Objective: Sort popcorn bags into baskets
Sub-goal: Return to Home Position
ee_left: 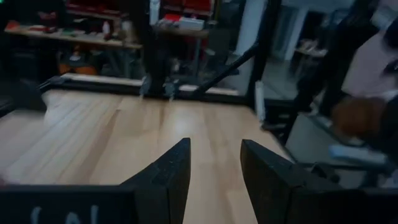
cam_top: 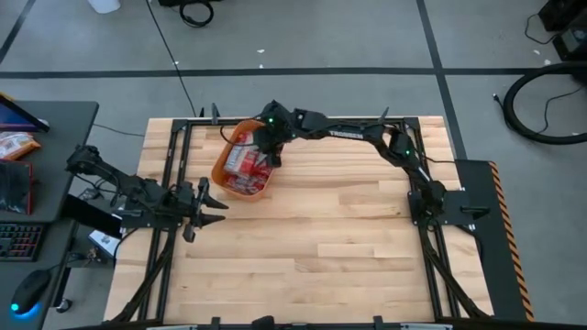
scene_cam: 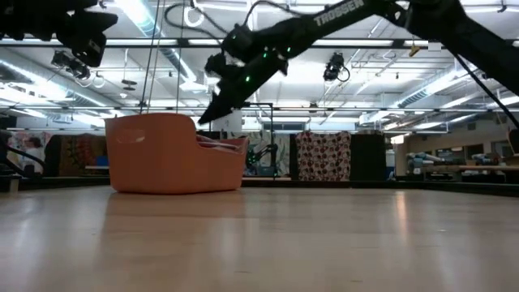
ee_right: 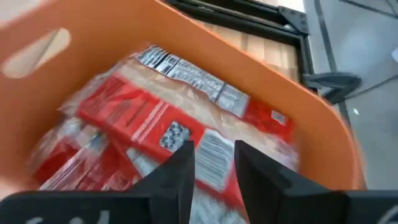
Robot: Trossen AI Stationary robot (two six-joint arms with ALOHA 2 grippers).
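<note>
Hovering above orange basket point(scene_cam: 154, 154), upper centre of frame: right jaws slightly spread, empty. Popcorn bags point(ee_right: 155, 118) stacked inside; likely light, slippery, so pinch across short edge. Left jaws spread, mid-left.

Quick tally: one orange basket point(cam_top: 220, 167); popcorn bags point(ee_right: 143, 118) heaped inside it, at least three I can pick apart in the right wrist view, real total impossible to call since they overlap; one wooden surface point(cam_top: 321, 238); two arms, left arm point(cam_top: 128, 191) and right arm point(cam_top: 367, 133); one set of jaws per arm, so two sets, two fingers point(ee_left: 168, 180) each, four in all; off to the side, one keyboard point(cam_top: 18, 240) and one mouse point(cam_top: 29, 293).
</note>
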